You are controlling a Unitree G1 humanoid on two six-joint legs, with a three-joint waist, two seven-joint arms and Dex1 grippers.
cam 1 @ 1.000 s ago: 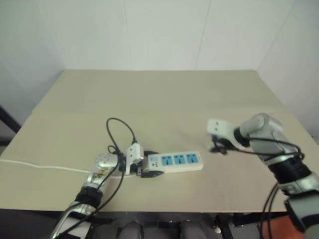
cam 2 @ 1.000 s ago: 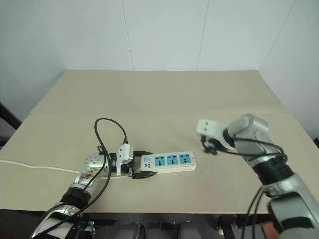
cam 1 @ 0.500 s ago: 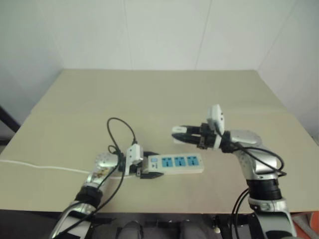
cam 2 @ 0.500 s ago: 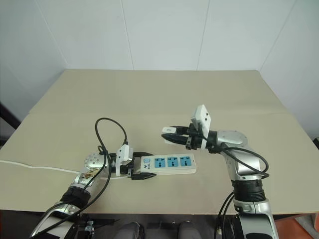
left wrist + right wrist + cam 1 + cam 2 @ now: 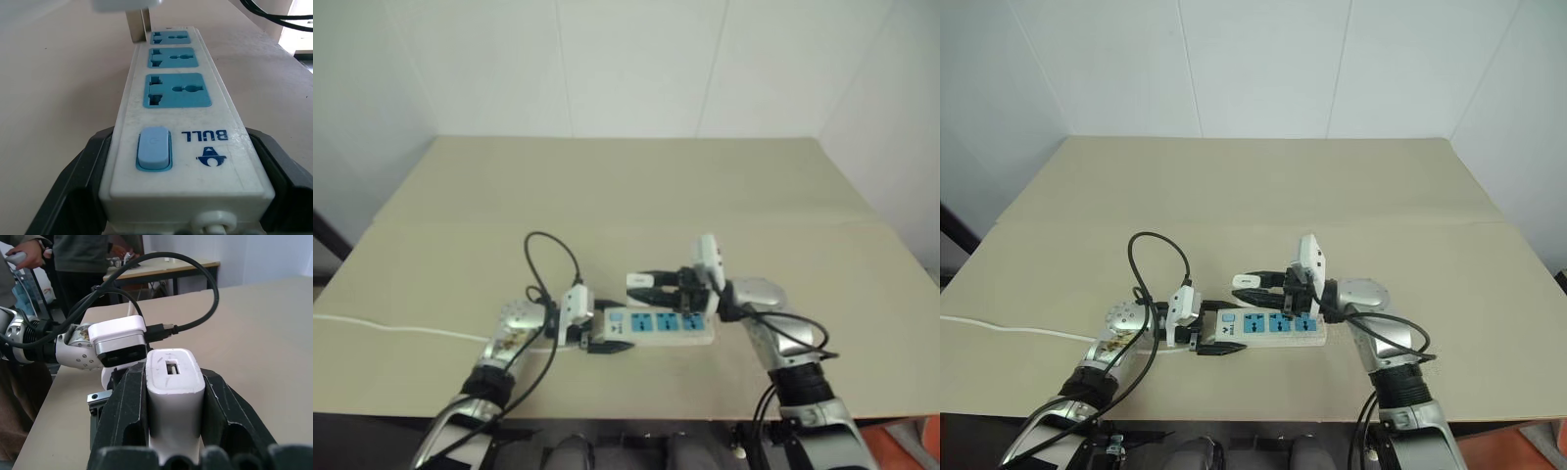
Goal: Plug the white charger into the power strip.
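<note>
Just above the power strip [image 5: 1268, 325], which lay on the table clamped at its switch end by the left gripper [image 5: 1217, 344], the right gripper [image 5: 1252, 286] pinched the white charger [image 5: 173, 390]; prongs hung off-socket and might have jammed.

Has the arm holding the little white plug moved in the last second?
Yes. The right tool, shut on the white charger, swung left, from beyond the power strip to above its sockets.

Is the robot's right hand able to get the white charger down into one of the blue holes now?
Probably yes. The right hand grips the white charger just over the power strip, whose blue sockets are all uncovered, and the left hand holds the switch end.
</note>
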